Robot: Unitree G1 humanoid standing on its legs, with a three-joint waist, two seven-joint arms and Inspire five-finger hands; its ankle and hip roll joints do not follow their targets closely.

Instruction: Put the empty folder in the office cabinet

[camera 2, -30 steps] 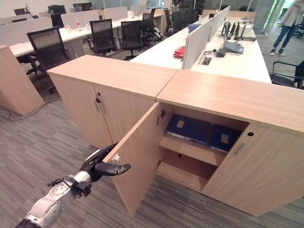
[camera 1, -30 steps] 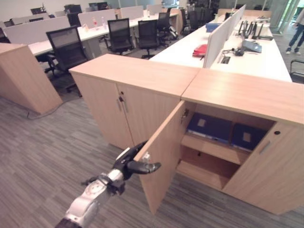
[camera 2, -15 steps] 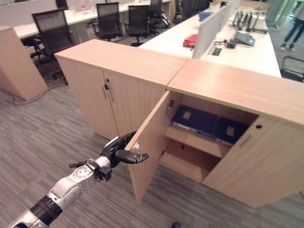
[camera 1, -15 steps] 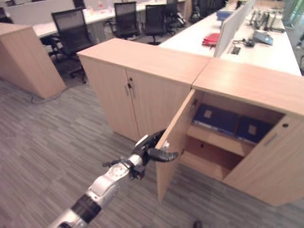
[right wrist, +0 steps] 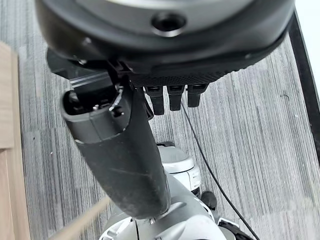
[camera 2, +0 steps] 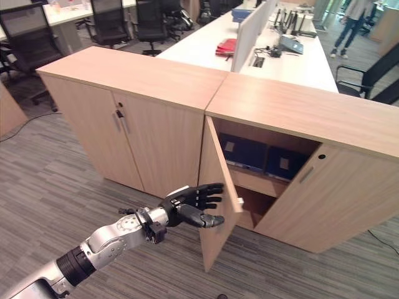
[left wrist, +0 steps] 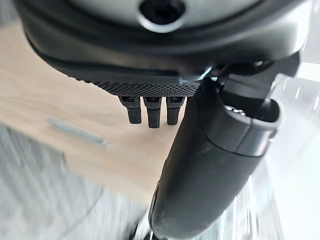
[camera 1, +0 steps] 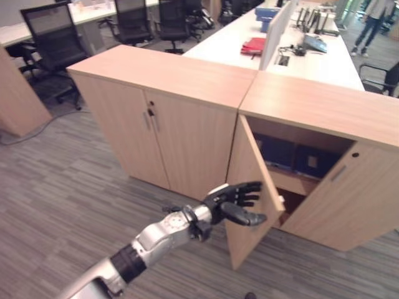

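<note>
No text, label or number can be read anywhere.

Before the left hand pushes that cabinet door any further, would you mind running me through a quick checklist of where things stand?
1. Left hand open, fingers straight against the door: ok.
2. Door shut: not ok, it stands partly open.
3. Blue folders sit on the upper shelf inside the cabinet: ok.
4. Folders clear of the door's swing: ok.
5. Right hand open and holding nothing, above the carpet: ok.
</note>
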